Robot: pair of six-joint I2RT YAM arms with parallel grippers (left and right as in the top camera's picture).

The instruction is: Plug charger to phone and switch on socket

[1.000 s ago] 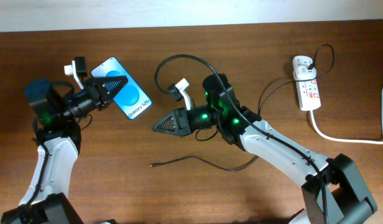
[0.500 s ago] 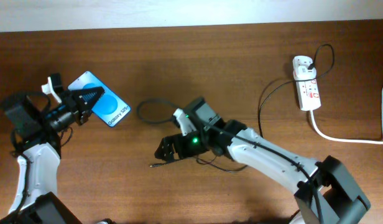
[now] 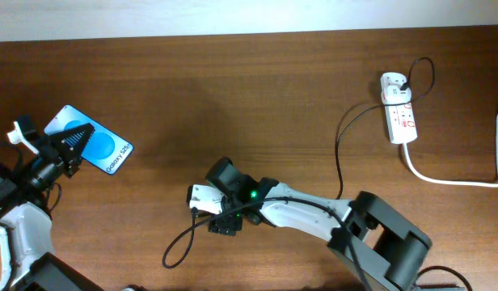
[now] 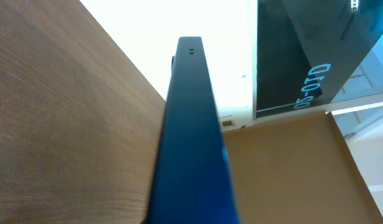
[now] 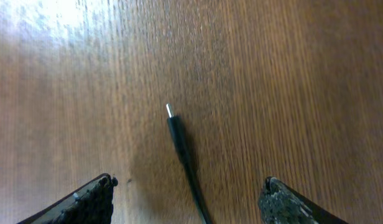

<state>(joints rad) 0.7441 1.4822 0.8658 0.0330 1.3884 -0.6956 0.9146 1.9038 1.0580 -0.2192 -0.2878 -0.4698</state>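
Observation:
My left gripper (image 3: 82, 139) is shut on the phone (image 3: 108, 151), holding it up at the far left with the blue screen facing up. In the left wrist view the phone (image 4: 191, 143) shows edge-on, and my fingers are hidden. The charger is a thin black cable (image 3: 178, 242) that loops across the table's front. Its plug tip (image 5: 168, 111) lies flat on the wood. My right gripper (image 3: 223, 225) points down over it. In the right wrist view that gripper (image 5: 188, 181) is open, with the cable (image 5: 181, 146) running between the fingers and touching neither. The white socket (image 3: 399, 115) lies at the far right.
A white adapter (image 3: 392, 82) sits in the socket's far end, and the black cable curls away from it. The thick white cord (image 3: 451, 180) runs from the socket to the right edge. A pale wall borders the back of the brown table (image 3: 257, 97).
My left arm has carried the phone further left. My right gripper has opened, swung down and toward the front, and now stands over the plug end. The cable has stayed where it was.

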